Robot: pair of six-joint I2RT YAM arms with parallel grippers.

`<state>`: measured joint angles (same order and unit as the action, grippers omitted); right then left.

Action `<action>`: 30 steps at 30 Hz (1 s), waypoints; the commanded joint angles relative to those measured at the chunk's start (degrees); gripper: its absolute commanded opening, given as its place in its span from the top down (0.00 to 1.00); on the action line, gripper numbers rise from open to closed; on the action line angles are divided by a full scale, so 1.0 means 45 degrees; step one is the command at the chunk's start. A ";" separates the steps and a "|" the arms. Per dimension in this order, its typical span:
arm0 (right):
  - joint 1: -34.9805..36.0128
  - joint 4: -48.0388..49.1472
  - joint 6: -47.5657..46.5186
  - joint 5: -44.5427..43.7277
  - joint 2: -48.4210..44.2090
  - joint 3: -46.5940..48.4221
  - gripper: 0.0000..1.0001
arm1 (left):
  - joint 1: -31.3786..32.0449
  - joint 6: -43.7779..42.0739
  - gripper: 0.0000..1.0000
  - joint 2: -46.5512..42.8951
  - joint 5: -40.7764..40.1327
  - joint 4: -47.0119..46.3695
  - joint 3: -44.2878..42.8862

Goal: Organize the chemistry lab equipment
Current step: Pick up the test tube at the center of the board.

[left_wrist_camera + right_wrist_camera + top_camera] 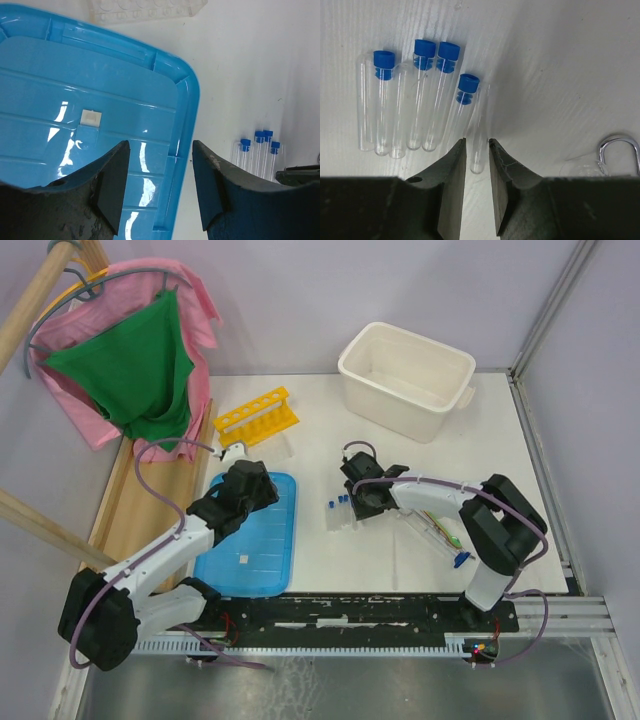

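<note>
The top view looks down over the whole table (310,450); both wrist views hang close, sharing the blue-capped tubes (427,100).

Capped tubes (419,100) lie side by side on the table (330,565), right of the lid (250,540); rack (257,417) behind it, tub (345,365) back right.

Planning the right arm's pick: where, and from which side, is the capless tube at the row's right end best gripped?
Grip the capless tube across its glass body near the rounded end, from straight above: it lies flat, the right gripper straddles that end, and a blue-capped tube crowds its open end.
</note>
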<state>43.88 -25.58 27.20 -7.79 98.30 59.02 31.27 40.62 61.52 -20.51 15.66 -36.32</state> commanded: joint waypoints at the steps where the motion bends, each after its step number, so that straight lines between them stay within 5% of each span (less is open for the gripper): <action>1: 0.0094 0.0274 0.0124 -0.0235 0.0477 0.0339 0.67 | 0.0045 -0.0154 0.40 0.0043 0.0054 -0.0618 0.0041; 7: 0.0130 0.0131 0.0250 -0.0716 0.0636 0.0308 0.70 | 0.0044 -0.0104 0.40 0.0015 0.0067 -0.0673 0.0118; 14: 0.0133 0.0019 0.0536 -0.1466 0.0303 0.0100 0.88 | 0.0055 -0.0065 0.40 0.0119 0.0161 -0.0711 0.0186; 21: 0.0381 -0.0310 0.0472 -0.2286 -0.1198 -0.0473 0.90 | 0.0070 -0.0038 0.40 0.0047 0.0297 -0.0798 0.0295; 30: 0.1699 -0.0217 -0.1549 0.0472 -0.3451 -0.1477 0.90 | 0.0161 -0.0394 0.40 0.0303 0.0731 -0.0982 0.0321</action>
<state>49.06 -26.98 25.08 -11.18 85.36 53.25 31.40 40.56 62.43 -18.31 14.31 -35.18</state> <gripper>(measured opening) 0.200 0.602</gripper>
